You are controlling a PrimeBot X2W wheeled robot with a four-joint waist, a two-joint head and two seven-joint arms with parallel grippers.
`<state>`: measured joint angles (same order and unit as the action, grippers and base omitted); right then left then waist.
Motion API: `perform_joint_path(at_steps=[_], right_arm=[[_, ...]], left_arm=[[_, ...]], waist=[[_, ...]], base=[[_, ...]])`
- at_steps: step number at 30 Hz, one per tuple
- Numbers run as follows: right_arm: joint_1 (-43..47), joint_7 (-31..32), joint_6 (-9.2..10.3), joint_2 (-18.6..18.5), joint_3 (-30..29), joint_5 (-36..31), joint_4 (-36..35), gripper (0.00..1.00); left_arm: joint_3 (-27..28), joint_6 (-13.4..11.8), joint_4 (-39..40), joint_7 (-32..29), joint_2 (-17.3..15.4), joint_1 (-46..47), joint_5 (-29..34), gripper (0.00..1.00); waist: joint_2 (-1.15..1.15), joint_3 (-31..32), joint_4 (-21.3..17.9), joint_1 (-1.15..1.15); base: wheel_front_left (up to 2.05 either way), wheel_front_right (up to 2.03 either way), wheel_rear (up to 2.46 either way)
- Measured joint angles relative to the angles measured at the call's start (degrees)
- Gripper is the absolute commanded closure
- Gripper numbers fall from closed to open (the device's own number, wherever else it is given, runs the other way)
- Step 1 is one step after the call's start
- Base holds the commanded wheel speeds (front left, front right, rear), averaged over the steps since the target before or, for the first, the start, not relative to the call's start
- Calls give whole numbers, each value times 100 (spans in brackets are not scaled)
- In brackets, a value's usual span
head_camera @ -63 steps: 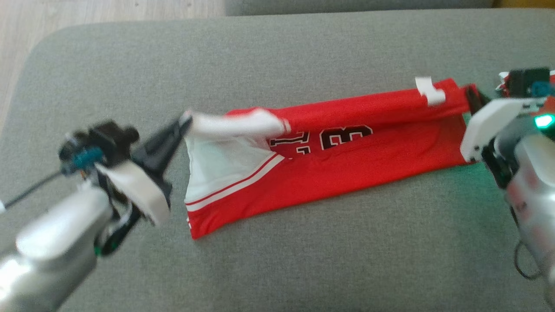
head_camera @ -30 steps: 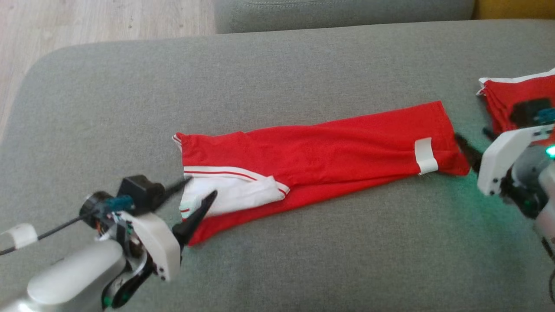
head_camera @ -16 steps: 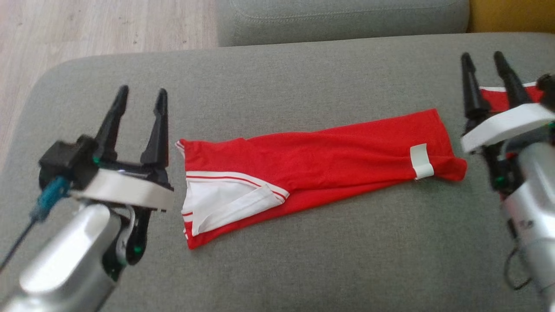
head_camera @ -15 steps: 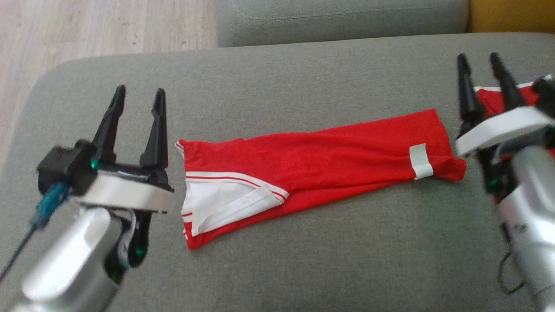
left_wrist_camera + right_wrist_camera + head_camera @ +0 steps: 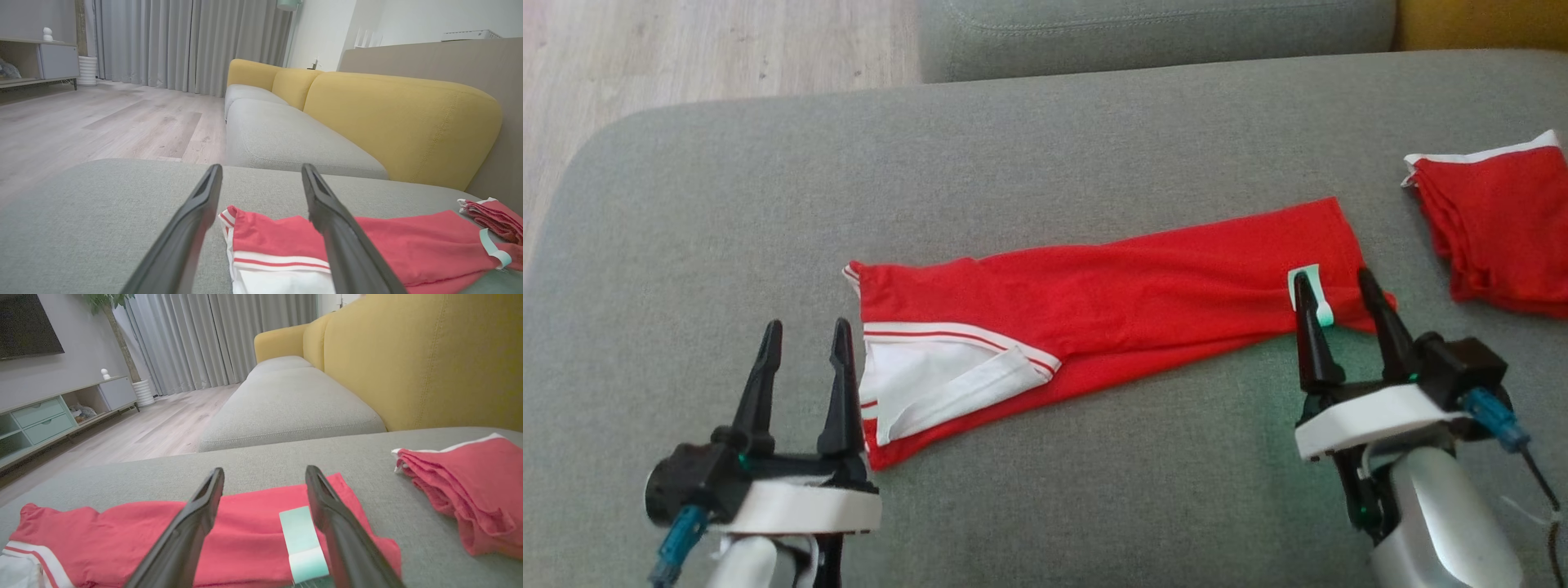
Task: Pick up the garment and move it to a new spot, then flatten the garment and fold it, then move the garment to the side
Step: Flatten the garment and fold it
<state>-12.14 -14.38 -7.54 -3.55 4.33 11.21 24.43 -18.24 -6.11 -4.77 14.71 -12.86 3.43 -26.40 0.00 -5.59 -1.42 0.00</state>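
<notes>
- On the grey cushion, our garment lies as a long strip running left to right.
- Our left gripper and right gripper, jaws apart and empty, face one end each, the right one nearer.

Soft even daylight, faint shadows, sharp focus, wrist views bowed at edges
</notes>
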Motion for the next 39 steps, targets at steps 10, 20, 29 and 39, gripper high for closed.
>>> perform_joint_path(at_steps=[10, 20, 29, 39], right_arm=[[-517, 361, 0, 65, -907, -624, 308, 0], [-1190, 733, 0, 73, -2038, -1053, 1485, 0], [-1636, 777, 0, 55, -2354, -1491, 2530, 100], [-1745, 371, 0, 91, -3209, -2170, 2391, 100]], left_arm=[[580, 797, -326, 0, 523, 282, 694, 0], [776, 1095, -527, 0, 742, 516, 995, 0], [906, 1220, -628, 0, 862, 612, 1141, 0], [1101, 1276, -647, 0, 938, 672, 1237, 0]], waist=[[0, -302, 110, 0], [0, -674, 329, 1], [0, -811, 407, 1], [0, -578, 183, 0]], base=[[0, 0, 0], [0, 0, 0], [0, 0, 0], [0, 0, 0]])
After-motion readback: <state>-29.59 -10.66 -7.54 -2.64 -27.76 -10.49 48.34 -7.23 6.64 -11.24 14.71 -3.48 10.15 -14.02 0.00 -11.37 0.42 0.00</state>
